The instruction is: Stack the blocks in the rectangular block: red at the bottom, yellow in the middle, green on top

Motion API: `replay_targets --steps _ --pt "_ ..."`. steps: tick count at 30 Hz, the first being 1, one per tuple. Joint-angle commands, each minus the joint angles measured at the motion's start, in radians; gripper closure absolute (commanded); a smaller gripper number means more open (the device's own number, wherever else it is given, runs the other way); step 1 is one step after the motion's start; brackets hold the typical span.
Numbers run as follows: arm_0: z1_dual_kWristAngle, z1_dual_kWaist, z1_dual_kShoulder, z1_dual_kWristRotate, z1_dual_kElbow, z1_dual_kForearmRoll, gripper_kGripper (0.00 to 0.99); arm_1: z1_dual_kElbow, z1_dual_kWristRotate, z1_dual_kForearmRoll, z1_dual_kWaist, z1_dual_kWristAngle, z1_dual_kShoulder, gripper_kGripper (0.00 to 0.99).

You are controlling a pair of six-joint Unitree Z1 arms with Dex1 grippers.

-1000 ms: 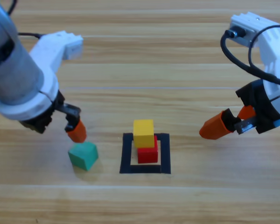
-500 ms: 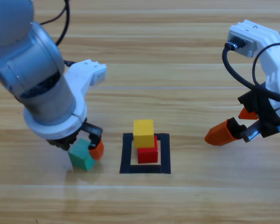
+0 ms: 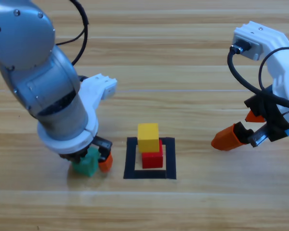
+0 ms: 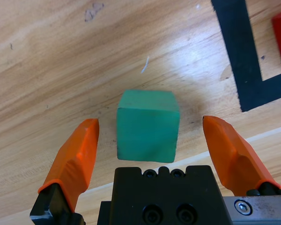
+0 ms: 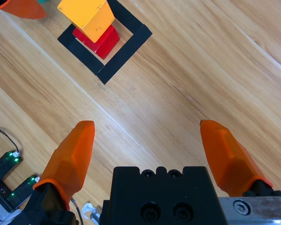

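The left gripper [image 4: 147, 140] is wide open around the green block [image 4: 147, 125]; the right gripper [image 5: 152, 150] waits wide open.

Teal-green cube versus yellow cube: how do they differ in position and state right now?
The small teal-green cube rests on the bare wooden table, outside the black square tape frame; the small yellow cube sits on the red cube inside it. The green one lies between the open left gripper's jaws, untouched; nothing is near the yellow. Both look equal in size.
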Motion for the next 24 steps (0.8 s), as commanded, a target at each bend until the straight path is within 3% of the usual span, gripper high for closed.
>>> replay_targets --steps 1,7,12,16,22,24 --pt "0.014 0.001 0.051 0.004 0.044 -0.044 0.047 0.027 -0.002 -0.038 -0.024 -0.017 0.023 0.005" --pt "0.014 0.012 0.053 0.012 0.050 -0.060 0.060 0.029 -0.002 -0.038 -0.024 -0.021 0.023 0.005" --pt "0.014 0.024 0.053 0.024 0.054 -0.069 0.149 0.030 0.000 -0.038 -0.024 -0.020 0.016 0.005" --pt "0.013 0.041 0.045 0.028 0.064 -0.075 0.358 0.030 0.000 -0.038 -0.024 -0.020 0.010 0.005" --pt "0.028 0.068 0.000 0.033 0.084 -0.076 0.880 0.029 0.000 -0.038 -0.024 -0.018 0.010 0.005" --pt "0.033 0.073 -0.042 0.018 0.097 -0.080 0.887 0.029 0.000 -0.038 -0.024 -0.018 0.010 0.005"
